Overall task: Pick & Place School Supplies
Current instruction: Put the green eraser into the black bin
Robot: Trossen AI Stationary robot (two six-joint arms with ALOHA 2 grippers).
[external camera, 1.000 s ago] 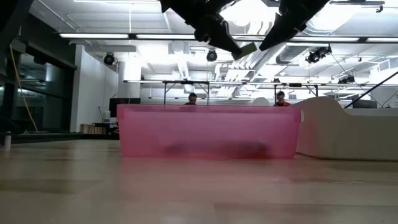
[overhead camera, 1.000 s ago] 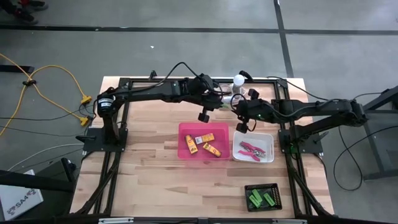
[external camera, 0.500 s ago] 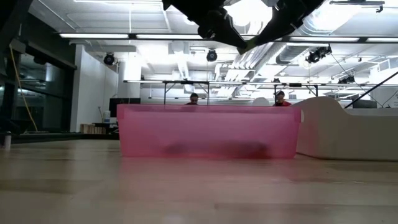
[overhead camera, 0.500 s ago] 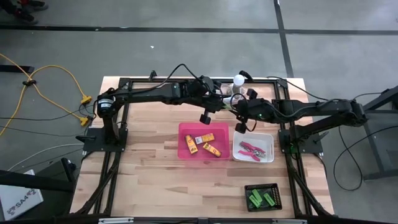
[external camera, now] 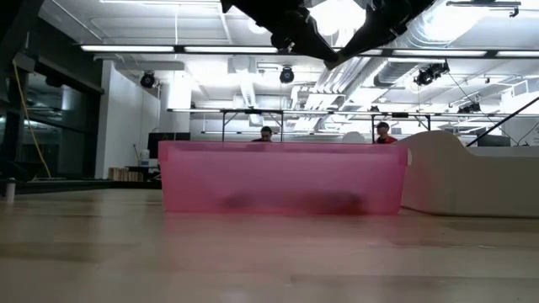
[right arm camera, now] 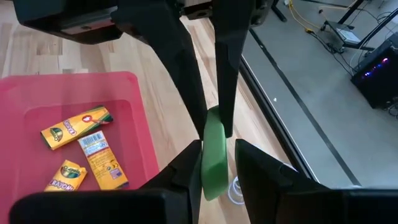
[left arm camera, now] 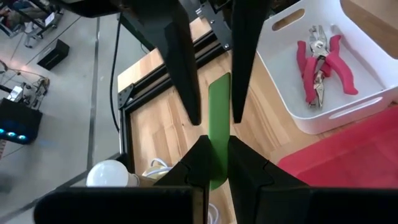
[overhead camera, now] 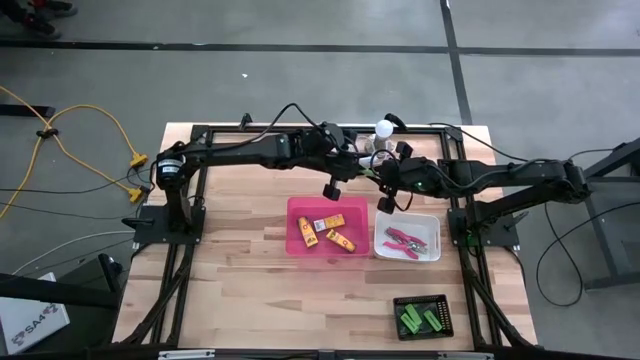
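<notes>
A short bright-green stick [left arm camera: 219, 106] hangs high over the table's far side, behind the pink and white trays. My left gripper [left arm camera: 217, 142] is shut on one end of it. My right gripper [right arm camera: 217, 144] faces it from the table's right. Its fingers stand open on either side of the stick's [right arm camera: 214, 168] other end, with a slim gap showing at each side. In the high view the two grippers meet nose to nose, left [overhead camera: 362, 166] and right [overhead camera: 382, 175]. My left gripper pinches the green stick's near end [left arm camera: 217, 155] between its two fingers. It comes from the table's left and slants downward, with the fingers along the stick. The stick juts out past the fingertips, lifted clear of the table.
The pink tray [overhead camera: 300, 210] holds yellow-orange crayon boxes [overhead camera: 328, 232]. The white tray [overhead camera: 430, 220] holds pink-handled pliers [overhead camera: 402, 240]. A black tray [overhead camera: 398, 300] near the front right holds green sticks [overhead camera: 420, 319]. A white bulb [overhead camera: 383, 129] stands at the far edge.
In the low view both grippers and the stick between them have crept up a little. The gap between the fingers looks unchanged on both grippers.
</notes>
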